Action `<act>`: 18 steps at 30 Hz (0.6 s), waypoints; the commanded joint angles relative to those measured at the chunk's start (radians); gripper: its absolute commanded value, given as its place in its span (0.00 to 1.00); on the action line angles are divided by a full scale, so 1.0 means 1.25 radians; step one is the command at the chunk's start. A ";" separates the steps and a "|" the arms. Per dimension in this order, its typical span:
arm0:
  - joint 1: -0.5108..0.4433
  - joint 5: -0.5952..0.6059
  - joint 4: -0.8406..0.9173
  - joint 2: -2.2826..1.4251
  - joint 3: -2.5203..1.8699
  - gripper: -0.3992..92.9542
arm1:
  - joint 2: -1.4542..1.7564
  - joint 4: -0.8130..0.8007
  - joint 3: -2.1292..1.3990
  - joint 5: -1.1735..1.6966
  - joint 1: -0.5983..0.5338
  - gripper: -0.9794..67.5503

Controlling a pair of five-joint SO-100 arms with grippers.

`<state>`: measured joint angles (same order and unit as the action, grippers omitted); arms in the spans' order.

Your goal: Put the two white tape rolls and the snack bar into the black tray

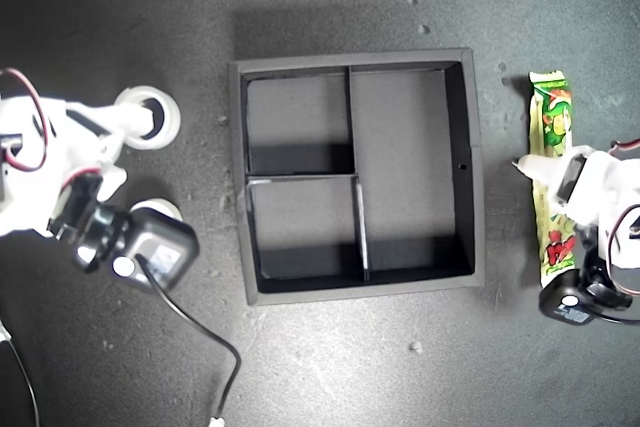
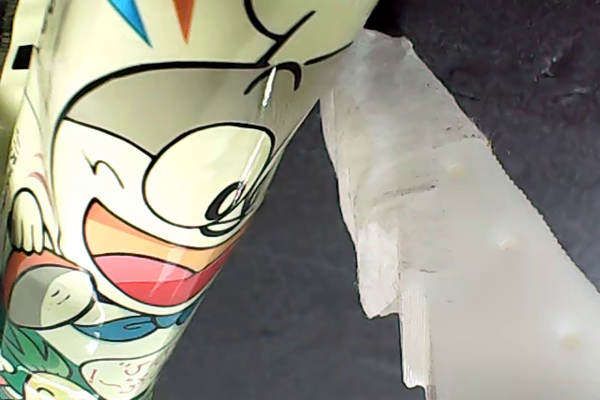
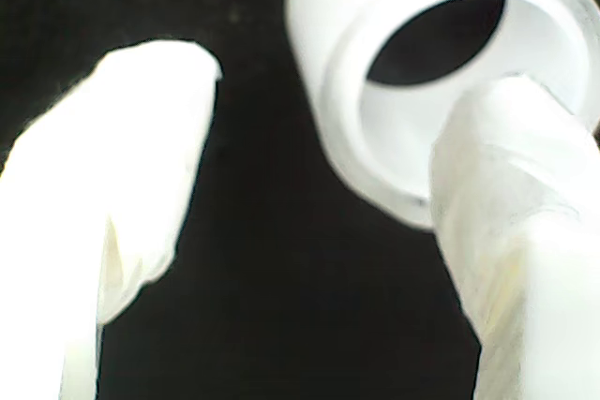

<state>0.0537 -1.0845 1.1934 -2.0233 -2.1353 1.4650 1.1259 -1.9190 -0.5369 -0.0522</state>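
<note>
The snack bar [image 1: 553, 179] was laid lengthwise, parallel to the black tray [image 1: 476, 167], with my first pincer [image 1: 535, 169] spread open over it.

the second tape roll [image 1: 152, 209] is mostly hidden under an arm at the exterior view's left; the snack bar [image 1: 553, 167] is partly covered mid-length.

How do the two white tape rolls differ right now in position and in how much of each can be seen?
The upper tape roll lies in plain sight, ring and dark centre visible; the lower tape roll is mostly hidden under the arm, only a white arc showing. My second claw has one finger inside the upper roll's opening; nothing appears to touch the lower roll. Both are white and lie on the dark surface at the exterior view's left, outside the tray.
</note>
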 commanded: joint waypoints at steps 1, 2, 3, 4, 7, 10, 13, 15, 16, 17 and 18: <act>-0.005 0.009 -0.007 0.009 0.027 0.20 | 0.000 -0.032 -0.017 0.070 0.022 0.31; -0.006 0.009 -0.007 0.012 0.031 0.20 | 0.000 -0.042 -0.018 0.076 0.028 0.29; -0.007 0.009 -0.007 0.015 0.032 0.20 | 0.000 -0.050 -0.017 0.081 0.034 0.25; -0.010 0.009 -0.007 0.017 0.033 0.20 | 0.000 -0.056 -0.013 0.085 0.040 0.21; -0.012 0.007 -0.007 0.018 0.033 0.20 | 0.000 -0.064 0.005 0.099 0.054 0.16; -0.006 0.007 -0.009 0.020 0.027 0.20 | 0.000 -0.053 0.032 0.114 0.061 0.15; 0.001 0.006 -0.023 0.023 0.013 0.20 | 0.000 -0.042 0.045 0.120 0.065 0.14; 0.004 0.004 -0.026 0.026 0.009 0.20 | 0.001 -0.042 0.047 0.121 0.066 0.12; 0.005 0.004 -0.026 0.028 0.006 0.20 | 0.001 -0.042 0.047 0.121 0.066 0.11; 0.007 0.002 -0.027 0.029 0.004 0.20 | 0.001 -0.042 0.047 0.121 0.066 0.11; 0.009 0.002 -0.029 0.031 0.001 0.20 | 0.001 -0.043 0.047 0.120 0.065 0.11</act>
<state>0.0552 -1.0738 1.1674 -1.9880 -2.1368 1.4634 1.0661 -1.8883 -0.5354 0.0184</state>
